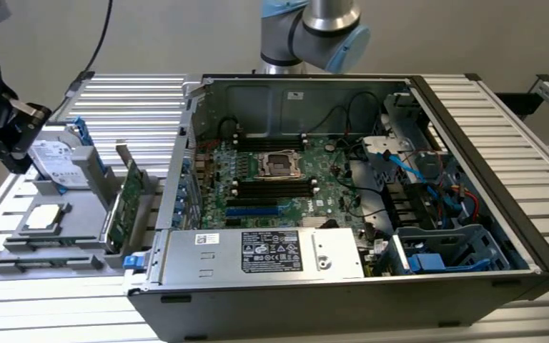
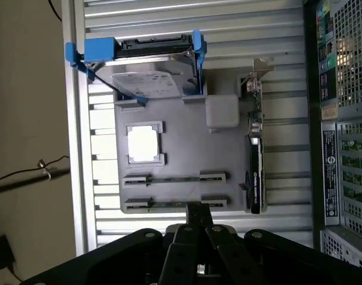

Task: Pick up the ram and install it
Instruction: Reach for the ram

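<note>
While the gripper [image 2: 198, 211] hangs closed on nothing, the ram [image 2: 169, 203] stands just off its tips along the grey tray [image 2: 181, 148] edge, long axis crossing them.

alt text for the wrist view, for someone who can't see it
A shut claw hangs over a gray tray, closest to one of two ram sticks held in it. The tray also holds a hard drive in a blue bracket, a square chip and a card standing on edge, beside a computer case.
</note>
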